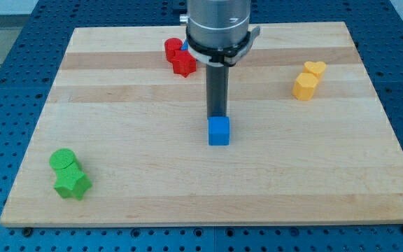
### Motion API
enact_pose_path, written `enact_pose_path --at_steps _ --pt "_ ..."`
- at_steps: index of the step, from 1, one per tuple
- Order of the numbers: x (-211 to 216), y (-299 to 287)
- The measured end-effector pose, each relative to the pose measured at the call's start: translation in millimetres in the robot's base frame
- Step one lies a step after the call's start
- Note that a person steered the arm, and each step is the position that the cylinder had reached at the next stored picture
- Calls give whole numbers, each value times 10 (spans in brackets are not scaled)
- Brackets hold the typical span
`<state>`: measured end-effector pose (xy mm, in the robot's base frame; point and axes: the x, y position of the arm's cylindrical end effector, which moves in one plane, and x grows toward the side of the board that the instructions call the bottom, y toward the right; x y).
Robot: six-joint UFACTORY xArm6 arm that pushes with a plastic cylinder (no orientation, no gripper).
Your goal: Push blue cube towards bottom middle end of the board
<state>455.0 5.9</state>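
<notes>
A blue cube (219,131) sits near the middle of the wooden board (208,182). My tip (217,116) stands right at the cube's top edge, on the side toward the view's top, touching or nearly touching it. The dark rod rises straight up from there to the arm's grey wrist at the view's top centre.
Two red blocks (178,57) lie at the top, left of the rod, with a sliver of another blue block between them and the wrist. Two yellow blocks (308,80) sit at the upper right. A green cylinder (63,160) and green star (72,184) sit at the lower left.
</notes>
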Motion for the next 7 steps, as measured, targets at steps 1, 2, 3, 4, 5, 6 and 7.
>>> enact_pose_path --at_steps 1,2,3,4,5,6,7 --pt "241 0" --pt "594 44" --pt "752 262" --pt "820 589" --pt "973 819" --pt "1131 654" --pt "1142 281"
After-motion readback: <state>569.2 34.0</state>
